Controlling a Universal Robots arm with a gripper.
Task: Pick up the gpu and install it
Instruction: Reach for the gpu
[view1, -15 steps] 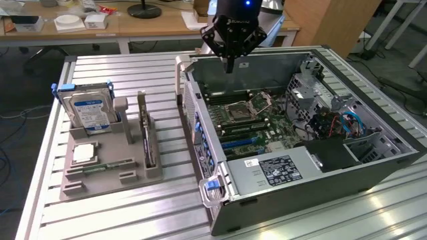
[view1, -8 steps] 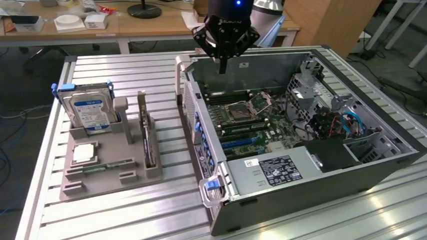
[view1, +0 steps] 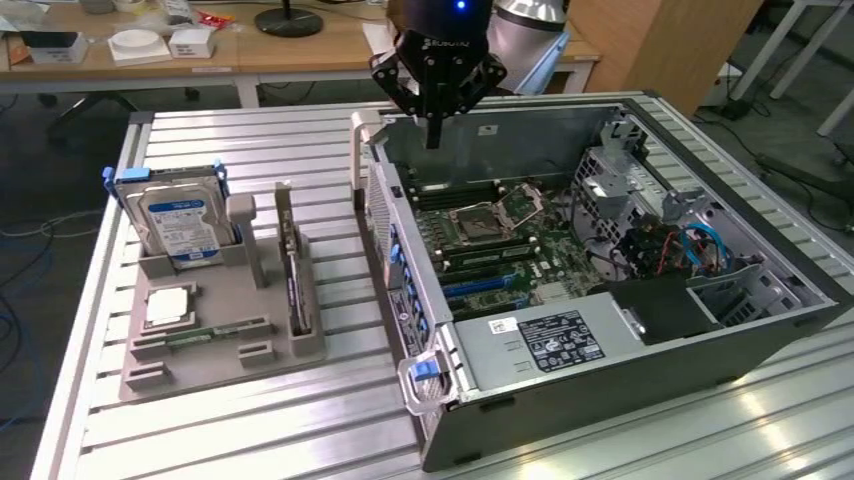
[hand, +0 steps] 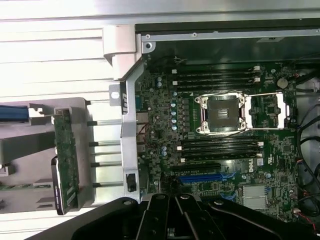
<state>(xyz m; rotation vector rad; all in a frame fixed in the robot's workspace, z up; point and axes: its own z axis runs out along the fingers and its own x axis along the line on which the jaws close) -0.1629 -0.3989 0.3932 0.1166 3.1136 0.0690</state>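
1. Worktop. A ribbed aluminium worktop carries two items. A grey moulded parts holder is at the exterior view's left. An open dark grey computer case lies on its side at the exterior view's centre and right.

2. Task item. The gpu is a thin flat rectangular card with a black face and a brownish board edge. It stands upright on its long edge in a slot of the parts holder, between grey posts, in the lower left of the exterior view. It is not installed.

3. Other holder contents.
- A silver hard drive with a blue label stands upright in the slot towards the exterior view's left of the gpu.
- A square silver processor chip lies flat in front of the hard drive.
- A narrow green memory stick lies flat below the chip.

4. Case interior. The green motherboard faces upward. Its square metal processor socket and a blue expansion slot are exposed.

5. Jaws. The black jaws are pressed together, tip to tip. They hang in the upper centre of the exterior view, pointing down over the far end of the case interior. They are well apart from the gpu.
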